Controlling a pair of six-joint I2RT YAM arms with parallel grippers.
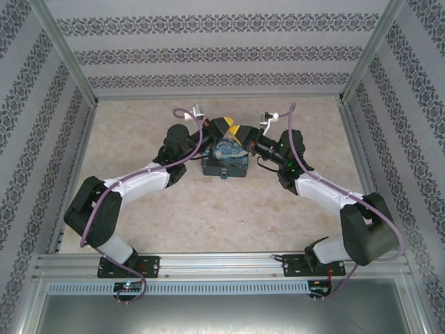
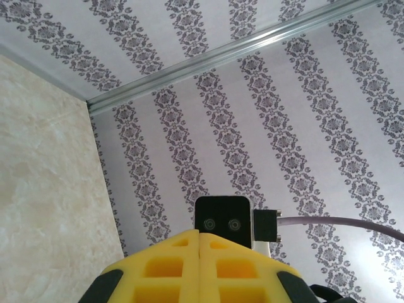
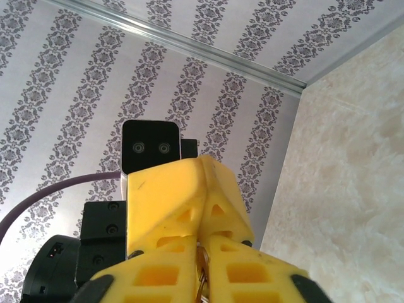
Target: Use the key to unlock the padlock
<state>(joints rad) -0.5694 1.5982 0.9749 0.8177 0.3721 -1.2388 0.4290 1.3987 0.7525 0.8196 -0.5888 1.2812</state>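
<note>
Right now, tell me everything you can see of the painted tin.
The tin is a rectangular box, metal by its look, with dark sides and a lid painted in blue swirls with yellow. It lies flat on the beige table, about mid-table. The yellow-fingered left gripper and right gripper meet over its far edge and hide that part; whether they touch it cannot be told.

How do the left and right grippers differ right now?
Left gripper: fingers pressed together, nothing visible between them; right gripper: fingers clamp a small metal piece, too hidden to identify. Left reaches in from the left of the tin, right from the right. Both are shut, tips meeting at its far side.
</note>
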